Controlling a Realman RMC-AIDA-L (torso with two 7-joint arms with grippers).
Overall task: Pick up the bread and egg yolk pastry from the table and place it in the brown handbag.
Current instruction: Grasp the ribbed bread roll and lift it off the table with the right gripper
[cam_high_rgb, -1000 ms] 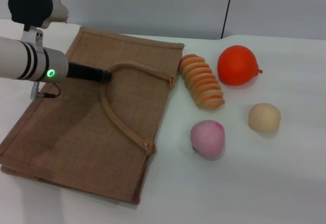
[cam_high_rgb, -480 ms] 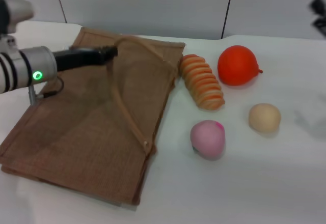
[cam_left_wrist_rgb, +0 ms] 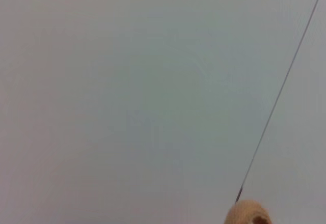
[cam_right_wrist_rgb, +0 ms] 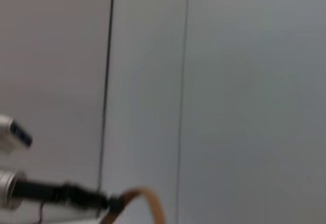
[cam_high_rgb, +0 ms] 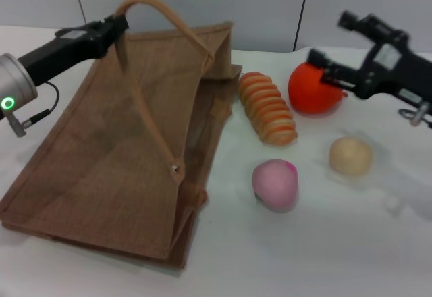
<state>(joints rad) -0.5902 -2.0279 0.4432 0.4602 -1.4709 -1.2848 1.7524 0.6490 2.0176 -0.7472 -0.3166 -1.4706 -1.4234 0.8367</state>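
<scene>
The left arm has a silver wrist with a green light, a thin cable and slim black fingers. The right gripper is black, angular and blocky.

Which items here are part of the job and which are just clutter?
Job: bread; egg yolk pastry; brown handbag, one handle lifted by the left gripper; right gripper open above the table.
Clutter: orange fruit; pink ball.
</scene>
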